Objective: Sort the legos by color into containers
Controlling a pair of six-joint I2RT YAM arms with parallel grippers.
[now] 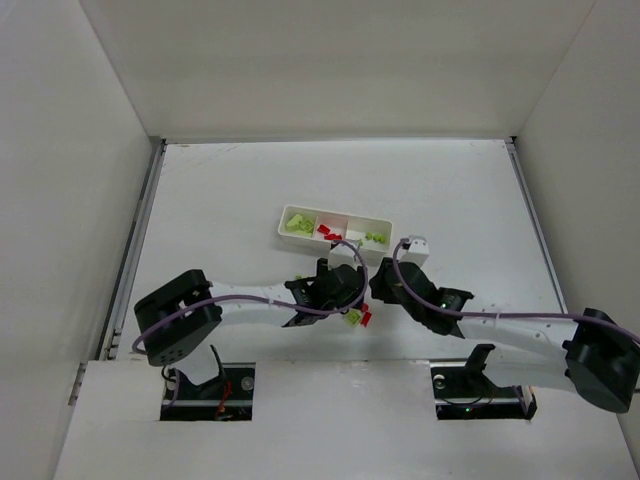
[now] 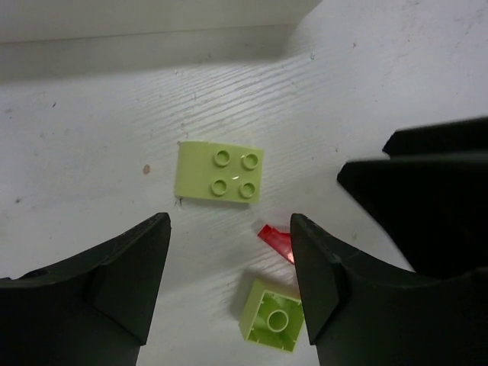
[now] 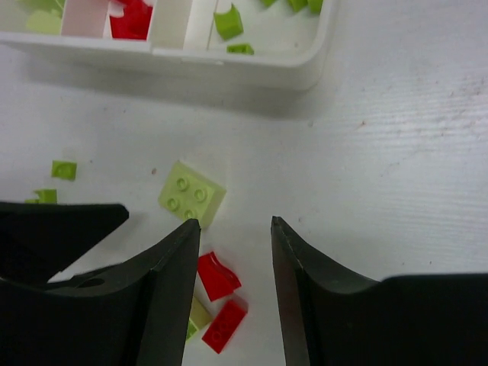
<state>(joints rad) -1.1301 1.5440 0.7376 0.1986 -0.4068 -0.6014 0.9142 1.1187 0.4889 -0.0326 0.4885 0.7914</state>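
Observation:
The white tray (image 1: 391, 232) lies at mid-table; its compartments hold green, red and green legos. In the right wrist view the tray (image 3: 229, 65) shows red (image 3: 133, 19) and green (image 3: 229, 21) pieces. Loose legos lie just before it: a lime 2x2 brick (image 2: 221, 172) (image 3: 191, 194), an upturned lime brick (image 2: 273, 314), and red pieces (image 3: 217, 274) (image 3: 225, 324) (image 2: 276, 240). My left gripper (image 2: 230, 225) is open and empty, its jaws pointing towards the lime 2x2 brick. My right gripper (image 3: 235, 223) is open and empty above the red pieces.
Both grippers crowd the same small pile (image 1: 358, 318); the right finger (image 2: 427, 198) shows close in the left wrist view. Two small lime bricks (image 3: 63, 169) (image 3: 46, 196) lie further left. White walls enclose the table, with a metal rail (image 1: 135, 250) on the left.

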